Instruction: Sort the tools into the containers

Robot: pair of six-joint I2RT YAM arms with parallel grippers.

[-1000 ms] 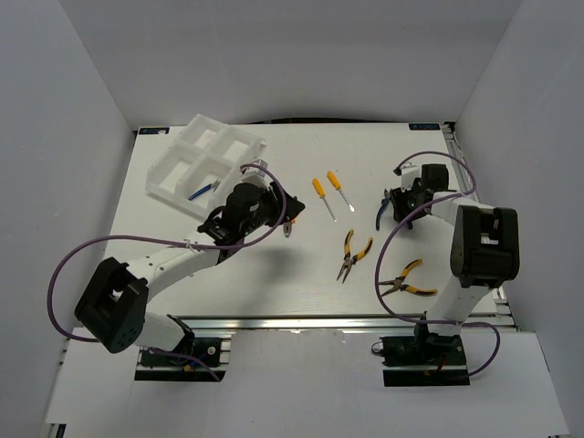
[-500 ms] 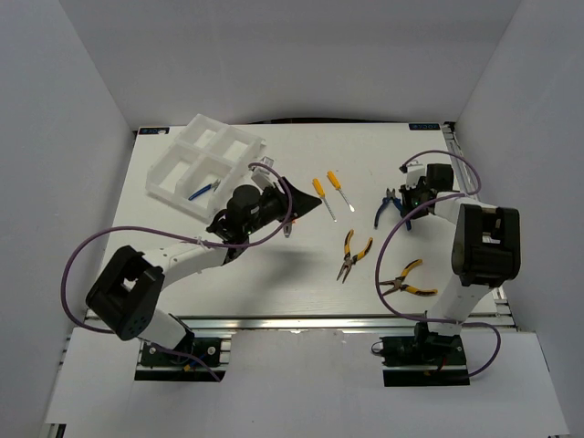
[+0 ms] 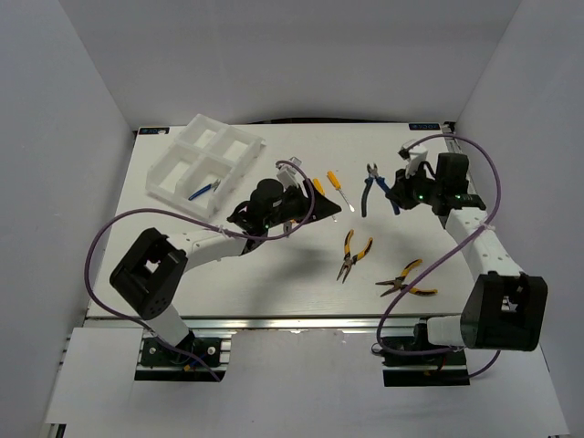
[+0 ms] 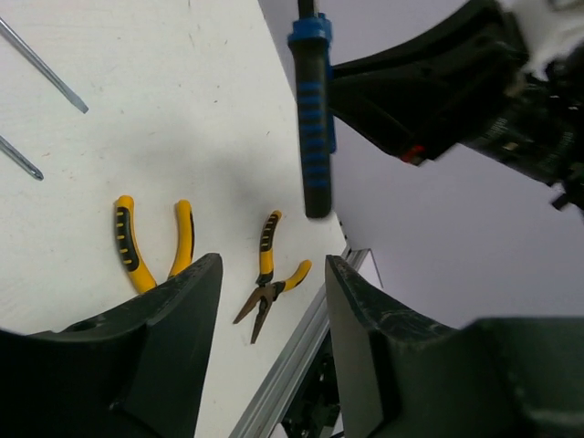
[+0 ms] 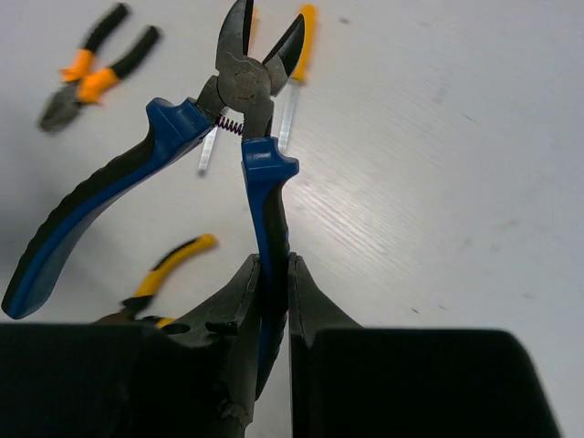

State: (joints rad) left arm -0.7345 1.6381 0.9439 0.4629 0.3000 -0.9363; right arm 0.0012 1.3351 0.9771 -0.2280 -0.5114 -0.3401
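Top view, 12 o'clock = far edge of the table (image 3: 274, 274).

- Nearest, at 5 o'clock: orange-black pliers (image 3: 408, 280), flat on the table, untouched.
- Just beyond, towards centre: yellow-black pliers (image 3: 356, 253), handles pointing far, also loose.
- Centre: left gripper (image 3: 324, 208), jaws moderately apart with nothing between them, aimed towards 3 o'clock. It hangs over the screwdrivers (image 3: 337, 185) and partly hides one of them.
- At 2 o'clock: right gripper (image 5: 271, 274) pinched on one handle of the blue pliers (image 5: 245, 87), lifted clear of the table. The other handle splays free and the cutting head points away from the wrist.
- Farthest, at 10–11 o'clock: tray (image 3: 164, 173), one blue-handled tool (image 3: 203, 190) already in its near compartment.

Judgement: the step in hand is carrying the blue pliers towards the tray, with five tools left to sort.

- A one-handle pinch lets the tool swing on its pivot, so travel slowly and keep it high over the screwdrivers.
- The left arm sits across the direct path. It should either clear out first or take the hanging handle squarely before the right jaws let go.
- Release low inside a compartment, not over a divider.
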